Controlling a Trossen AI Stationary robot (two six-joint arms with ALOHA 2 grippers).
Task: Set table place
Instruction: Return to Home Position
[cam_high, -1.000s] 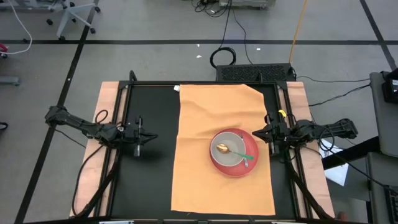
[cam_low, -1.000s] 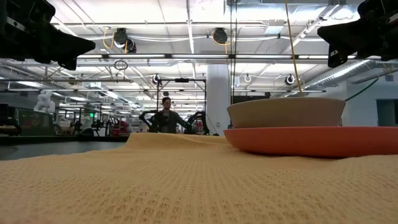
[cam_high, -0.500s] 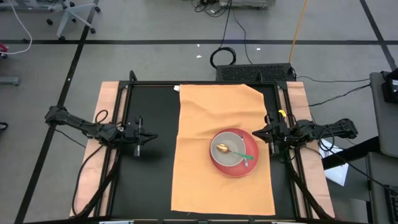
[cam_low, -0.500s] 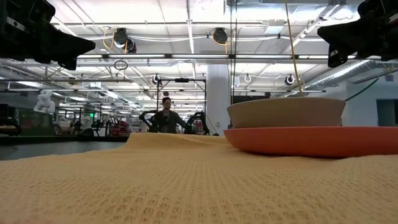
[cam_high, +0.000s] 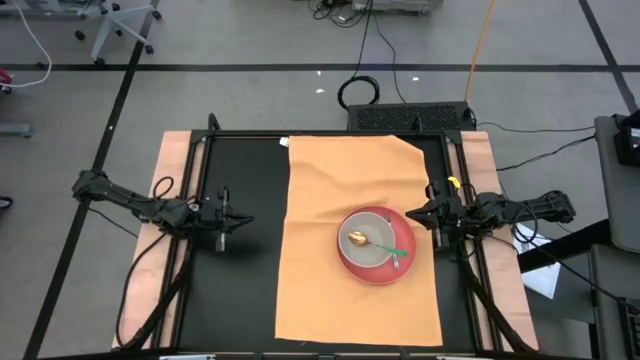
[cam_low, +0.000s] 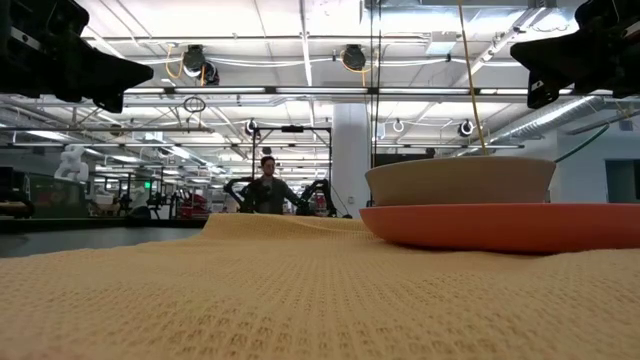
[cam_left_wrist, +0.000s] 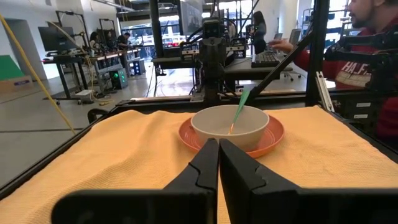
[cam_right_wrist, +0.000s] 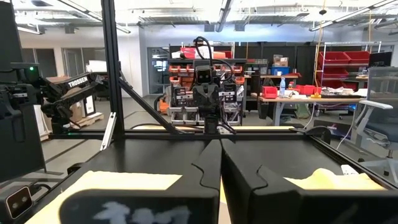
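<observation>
The table place, a large orange-tan cloth mat, lies flat on the black tabletop, right of centre. A round red plate rests on the mat's right part, with a grey bowl standing on it. In the bowl lies a spoon with a gold head and a green handle leaning over the rim. My left gripper is shut and held above the bare table left of the mat. My right gripper is shut at the mat's right edge, just beyond the plate. Neither holds anything.
A dark frame rail runs along the table's sides. The left part of the black tabletop is bare. In the low view the plate and bowl stand close at the right. A person sits beyond the table's right side.
</observation>
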